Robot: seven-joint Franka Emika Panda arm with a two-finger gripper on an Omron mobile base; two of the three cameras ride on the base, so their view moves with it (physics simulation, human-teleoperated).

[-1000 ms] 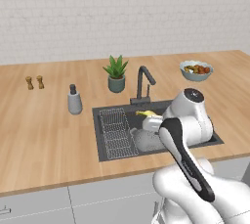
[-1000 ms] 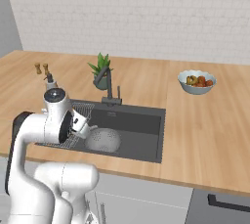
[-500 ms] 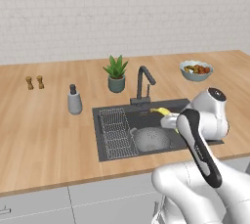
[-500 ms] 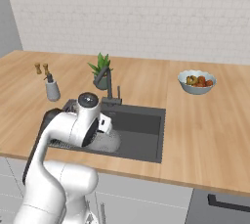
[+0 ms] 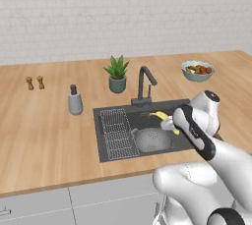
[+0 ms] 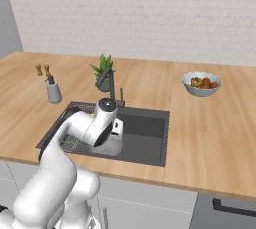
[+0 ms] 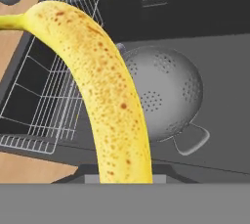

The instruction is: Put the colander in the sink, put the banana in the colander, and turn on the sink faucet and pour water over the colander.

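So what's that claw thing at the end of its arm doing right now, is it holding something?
End effector: closed on the banana, carried above the sink, close to the colander.

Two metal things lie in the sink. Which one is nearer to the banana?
The colander, the round perforated bowl: the banana is held just above it. The wire rack is flat and lies at the sink's left side.

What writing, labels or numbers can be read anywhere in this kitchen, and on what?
None: no words, brands, numbers or signs can be read.
The soap dispenser, the fruit bowl, the sink faucet and the banana held over the sink all look plain and unlabelled.
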